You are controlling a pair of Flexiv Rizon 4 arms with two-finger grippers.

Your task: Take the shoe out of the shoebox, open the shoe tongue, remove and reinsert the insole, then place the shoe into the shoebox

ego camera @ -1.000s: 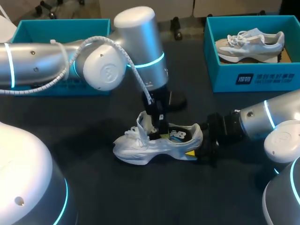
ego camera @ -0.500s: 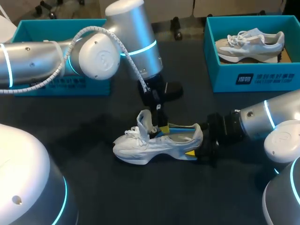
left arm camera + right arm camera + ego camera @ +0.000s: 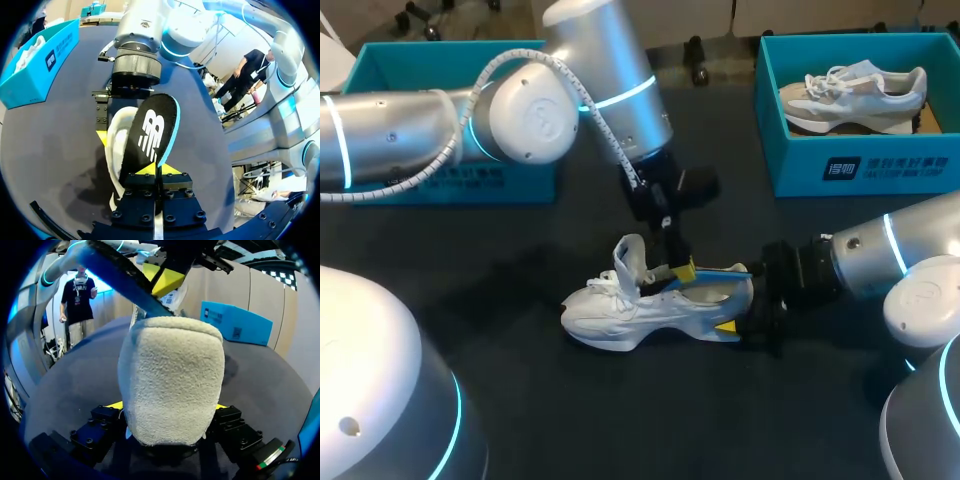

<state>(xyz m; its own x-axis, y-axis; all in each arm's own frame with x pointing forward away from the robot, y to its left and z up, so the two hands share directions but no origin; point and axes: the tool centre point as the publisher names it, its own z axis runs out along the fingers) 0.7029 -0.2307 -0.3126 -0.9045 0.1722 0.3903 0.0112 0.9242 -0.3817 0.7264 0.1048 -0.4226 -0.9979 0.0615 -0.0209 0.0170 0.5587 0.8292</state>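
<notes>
Shoe [image 3: 650, 305]: sitting on its sole in the middle of the table [image 3: 520, 400], tongue flipped up. Light, squashy upper, firmer heel, I reckon.
Right hand [image 3: 745, 322]: clamped on the heel from both sides, looks like the solid spot to hold.
Insole [image 3: 150, 135]: thin bendy foam, lifted over the shoe's opening, heel end toward the right hand.
Left hand [image 3: 157, 172]: pinching the insole's edge near its middle; grip gently, it'll probably flex.

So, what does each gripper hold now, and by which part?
The left gripper pinches the insole by its side edge; the right gripper clamps the shoe at its heel.
</notes>
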